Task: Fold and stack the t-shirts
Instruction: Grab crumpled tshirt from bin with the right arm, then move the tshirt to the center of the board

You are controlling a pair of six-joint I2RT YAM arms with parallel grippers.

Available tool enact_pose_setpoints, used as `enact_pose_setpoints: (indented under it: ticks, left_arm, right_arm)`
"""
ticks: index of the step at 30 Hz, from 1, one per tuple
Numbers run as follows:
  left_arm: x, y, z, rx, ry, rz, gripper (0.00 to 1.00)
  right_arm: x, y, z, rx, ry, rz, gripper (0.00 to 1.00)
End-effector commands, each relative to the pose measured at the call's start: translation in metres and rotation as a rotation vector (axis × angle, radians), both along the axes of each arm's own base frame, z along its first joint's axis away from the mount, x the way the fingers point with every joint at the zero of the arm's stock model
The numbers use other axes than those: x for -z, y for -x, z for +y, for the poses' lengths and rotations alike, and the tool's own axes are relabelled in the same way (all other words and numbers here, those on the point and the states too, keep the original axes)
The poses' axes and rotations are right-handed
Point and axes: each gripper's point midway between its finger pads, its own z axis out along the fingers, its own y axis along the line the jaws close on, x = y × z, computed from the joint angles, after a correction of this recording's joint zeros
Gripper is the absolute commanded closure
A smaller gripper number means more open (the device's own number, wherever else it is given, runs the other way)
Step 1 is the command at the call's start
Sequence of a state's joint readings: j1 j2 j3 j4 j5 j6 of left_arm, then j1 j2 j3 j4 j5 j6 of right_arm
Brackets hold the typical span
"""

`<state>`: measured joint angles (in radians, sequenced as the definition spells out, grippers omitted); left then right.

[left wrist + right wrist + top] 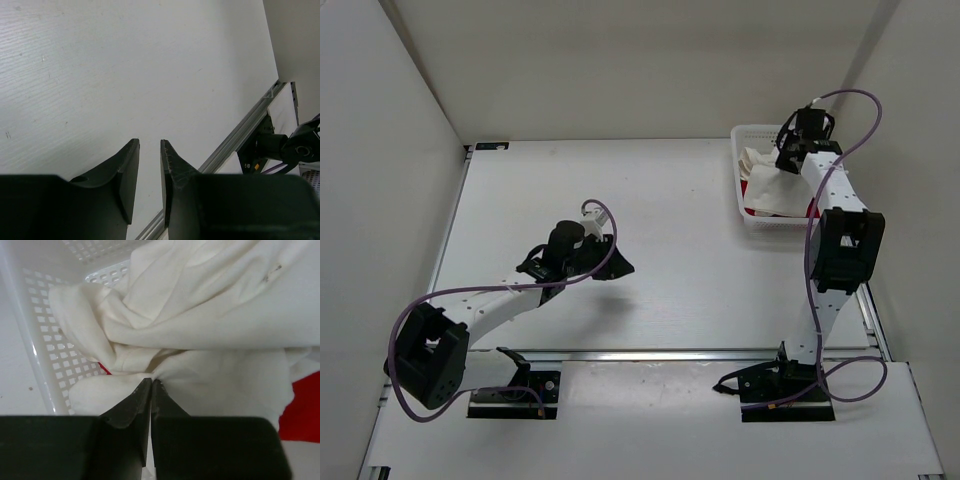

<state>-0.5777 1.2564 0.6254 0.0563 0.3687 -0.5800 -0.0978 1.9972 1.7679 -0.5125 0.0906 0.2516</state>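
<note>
The right hand [151,381] is closed tightly, and no gap is seen between its black fingers. A gathered fold of the cream-white t-shirt [200,315] is pinched at their tips, and the creases of the cloth run together at that point. This t-shirt lies crumpled in the white mesh basket [40,340]. A part of the red t-shirt [302,410] is seen under it at 4 o'clock in the right wrist view.

The left hand [149,142] is opened only a little, with a narrow gap between the fingers. Nothing is held in it, and the bare counter [125,60] is seen beyond it.

In the top view the basket [752,131] is shown at 2 o'clock on the counter [670,220], with the right hand [788,160] lowered into it over the cream-white t-shirt [765,180]. The pinch itself cannot be seen there. A little of the red t-shirt [744,188] is visible at the basket's 9 o'clock side. The left hand [620,268] is placed near the middle of the counter, well apart from the basket.
</note>
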Motion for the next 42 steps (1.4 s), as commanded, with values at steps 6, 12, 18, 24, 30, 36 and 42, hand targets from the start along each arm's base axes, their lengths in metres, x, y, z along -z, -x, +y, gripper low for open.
enact_pose_setpoints:
  ticks: [6, 12, 18, 24, 30, 36, 42]
  left_arm:
    - [-0.024, -0.009, -0.006, 0.007, 0.059, -0.024, 0.66]
    - [-0.049, -0.03, 0.013, -0.063, 0.133, -0.04, 0.65]
    - [-0.066, -0.058, 0.054, -0.205, 0.194, -0.031, 0.63]
    - [-0.074, -0.087, 0.1, -0.37, 0.23, -0.02, 0.62]
    - [-0.093, -0.106, 0.125, -0.453, 0.271, -0.064, 0.61]
    - [-0.066, -0.102, 0.126, -0.501, 0.145, -0.057, 0.58]
    - [-0.008, -0.087, 0.108, -0.486, 0.083, 0.06, 0.59]
  right_arm:
    - [-0.186, 0.027, 0.062, -0.085, 0.156, -0.354, 0.99]
    - [-0.275, 0.055, 0.175, -0.413, 0.063, -0.571, 1.0]
    - [-0.383, 0.111, 0.27, -0.767, -0.086, -0.846, 1.0]
    - [-0.436, 0.166, 0.279, -1.068, -0.386, -0.991, 1.0]
    - [-0.445, 0.204, 0.288, -1.286, -0.541, -1.006, 0.99]
    - [-0.35, 0.152, 0.312, -1.184, -0.625, -0.765, 1.0]
    - [-0.248, 0.075, 0.289, -0.969, -0.586, -0.583, 1.0]
